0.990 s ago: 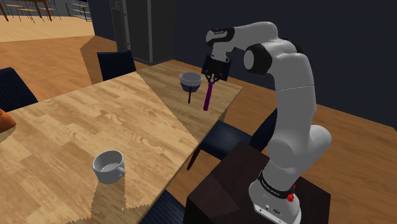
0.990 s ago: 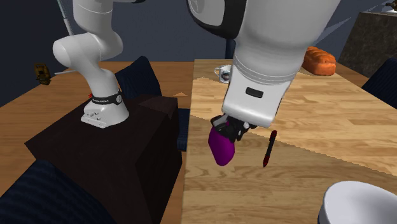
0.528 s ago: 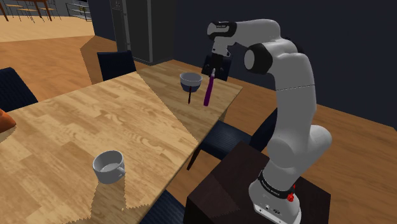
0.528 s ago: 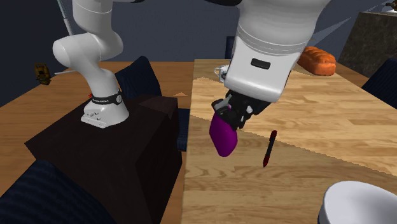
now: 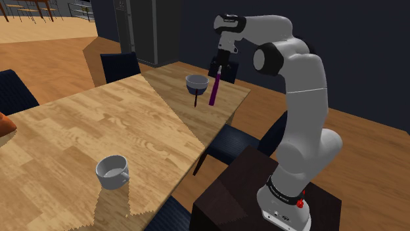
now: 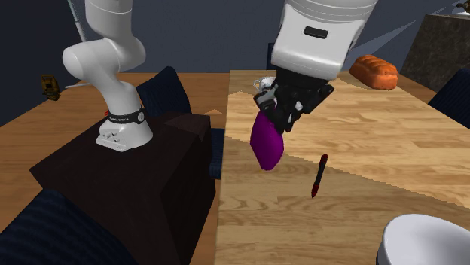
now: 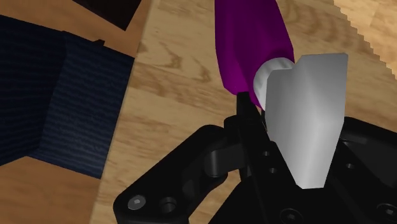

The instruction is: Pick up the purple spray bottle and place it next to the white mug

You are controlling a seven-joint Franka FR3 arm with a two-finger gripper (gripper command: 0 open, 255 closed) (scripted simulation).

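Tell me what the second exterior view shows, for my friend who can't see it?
The black gripper holds a purple spray bottle in the air above a wooden table. A dark red pen lies on the table nearby.

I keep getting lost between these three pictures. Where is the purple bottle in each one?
Shoulder view: the bottle is upper middle, hanging from the gripper, right of the bowl.
Second exterior view: the bottle is at centre, left of the pen.
Wrist view: the bottle is just ahead of the gripper.
Shared landmark: the wooden table beneath it.
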